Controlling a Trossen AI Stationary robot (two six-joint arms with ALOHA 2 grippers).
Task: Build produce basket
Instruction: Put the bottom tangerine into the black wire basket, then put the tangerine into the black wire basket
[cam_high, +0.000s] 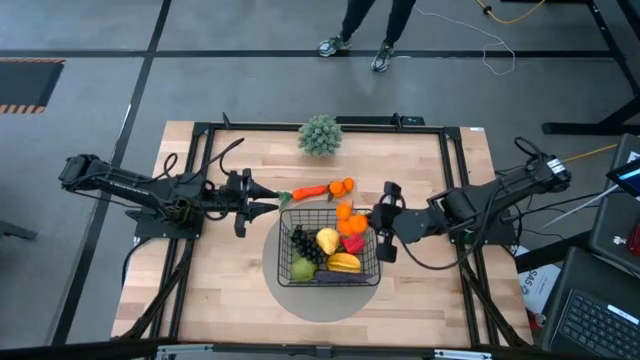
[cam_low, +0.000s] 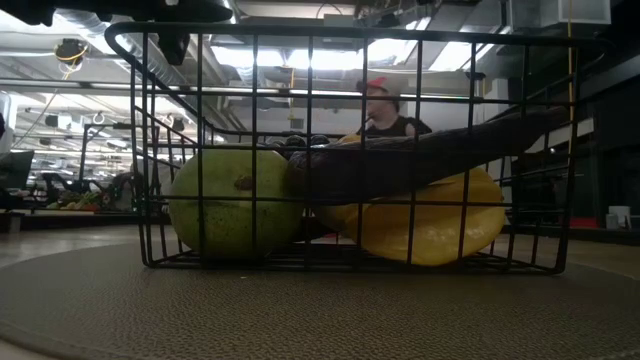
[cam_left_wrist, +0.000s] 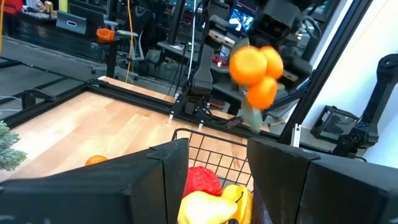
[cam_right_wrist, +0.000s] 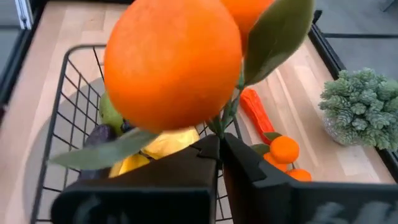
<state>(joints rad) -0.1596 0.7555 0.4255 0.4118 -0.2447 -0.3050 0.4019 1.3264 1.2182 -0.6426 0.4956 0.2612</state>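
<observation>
High view, wooden table (cam_high: 230, 290), grey floor (cam_high: 250, 90), possibly workbenches behind

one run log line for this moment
right gripper: shut on oranges, above basket | left gripper: open, empty, beside basket | carrot: on table

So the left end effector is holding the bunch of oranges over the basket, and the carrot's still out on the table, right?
Not quite: the right end effector holds the oranges by the stem over the basket, as the right wrist view shows. The left end effector holds nothing. The carrot is indeed still on the table.
</observation>
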